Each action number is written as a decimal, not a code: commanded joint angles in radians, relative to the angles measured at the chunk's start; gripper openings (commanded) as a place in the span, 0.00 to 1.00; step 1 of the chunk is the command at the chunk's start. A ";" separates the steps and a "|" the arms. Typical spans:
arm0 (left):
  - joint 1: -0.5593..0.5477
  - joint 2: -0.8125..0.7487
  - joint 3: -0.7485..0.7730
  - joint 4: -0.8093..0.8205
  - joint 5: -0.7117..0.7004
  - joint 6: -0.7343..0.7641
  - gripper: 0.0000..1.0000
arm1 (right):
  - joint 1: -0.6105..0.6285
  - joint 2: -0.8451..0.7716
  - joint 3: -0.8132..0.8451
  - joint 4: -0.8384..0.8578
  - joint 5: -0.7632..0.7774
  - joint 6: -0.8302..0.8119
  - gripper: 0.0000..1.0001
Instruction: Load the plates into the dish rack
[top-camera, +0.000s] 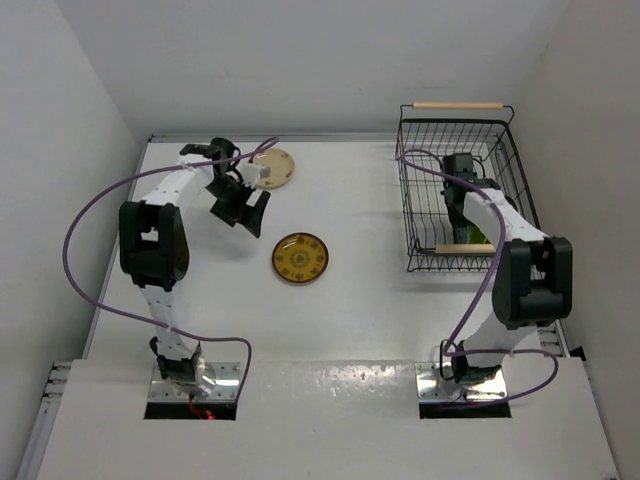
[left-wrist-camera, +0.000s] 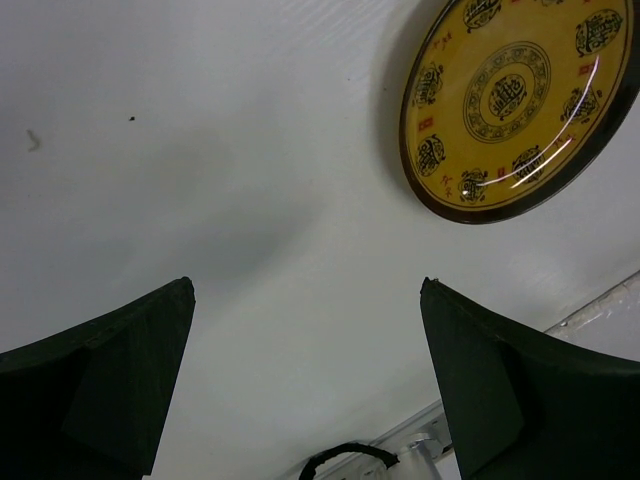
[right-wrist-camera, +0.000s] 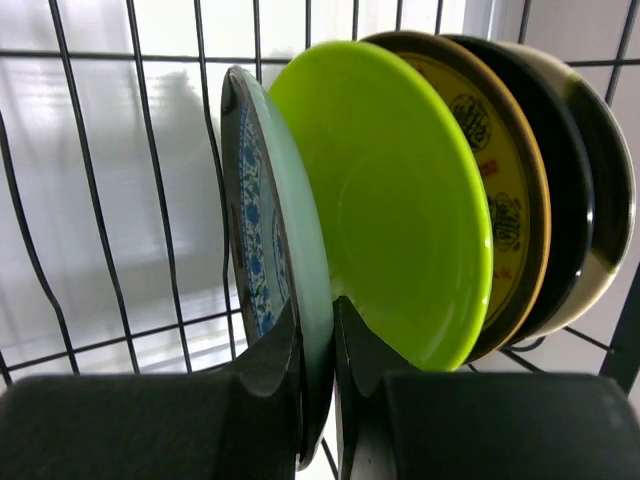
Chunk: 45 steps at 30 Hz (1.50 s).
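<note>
The black wire dish rack (top-camera: 415, 190) stands at the right. Inside it my right gripper (right-wrist-camera: 317, 345) is shut on the rim of the blue patterned plate (right-wrist-camera: 250, 230), held upright. Beside it stand the lime green plate (right-wrist-camera: 400, 200), a brown-and-yellow plate (right-wrist-camera: 510, 190), the black plate (right-wrist-camera: 572, 200) and the cream plate with a dark patch (right-wrist-camera: 612, 190). My left gripper (top-camera: 243, 210) is open and empty above the table. Another brown-and-yellow plate (top-camera: 300, 257) lies flat to its right; it also shows in the left wrist view (left-wrist-camera: 515, 100). The beige plate (top-camera: 275, 168) lies behind the left gripper.
The rack has wooden rod handles at its far end (top-camera: 458, 104) and near end (top-camera: 465, 248). The right arm (top-camera: 500, 230) reaches into the rack from the near side. White walls close the table at the back and sides. A purple cable (top-camera: 90, 220) loops off the left arm.
</note>
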 joint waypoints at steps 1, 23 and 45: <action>-0.007 0.002 -0.005 0.005 0.033 0.018 1.00 | -0.003 -0.004 0.022 -0.013 0.009 0.019 0.02; 0.022 -0.082 0.086 0.013 -0.209 0.004 1.00 | 0.466 -0.365 0.060 0.221 -0.293 0.230 0.25; 0.130 -0.302 -0.123 0.074 -0.277 -0.036 1.00 | 0.650 0.301 0.097 0.278 -0.519 0.734 0.64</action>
